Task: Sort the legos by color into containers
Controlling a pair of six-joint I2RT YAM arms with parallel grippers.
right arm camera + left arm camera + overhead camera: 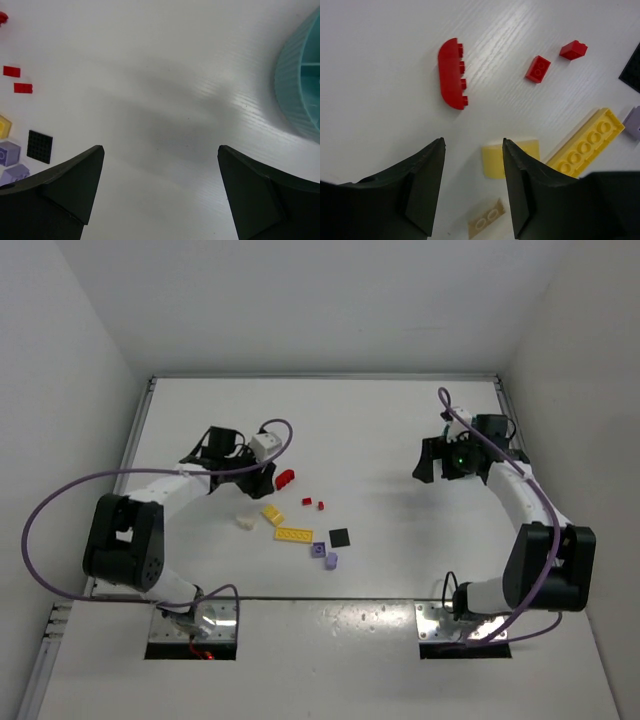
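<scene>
Sorting looks barely begun, the legos scattered on the table — the left tool spread empty just short of the red curved brick, the right tool spread empty beside the teal bowl — so next calls for lowering and pinching that brick.

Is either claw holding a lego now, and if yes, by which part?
Nothing is held. The left claw is open with nothing between its jaws, and the right claw is open wide, also empty.
</scene>
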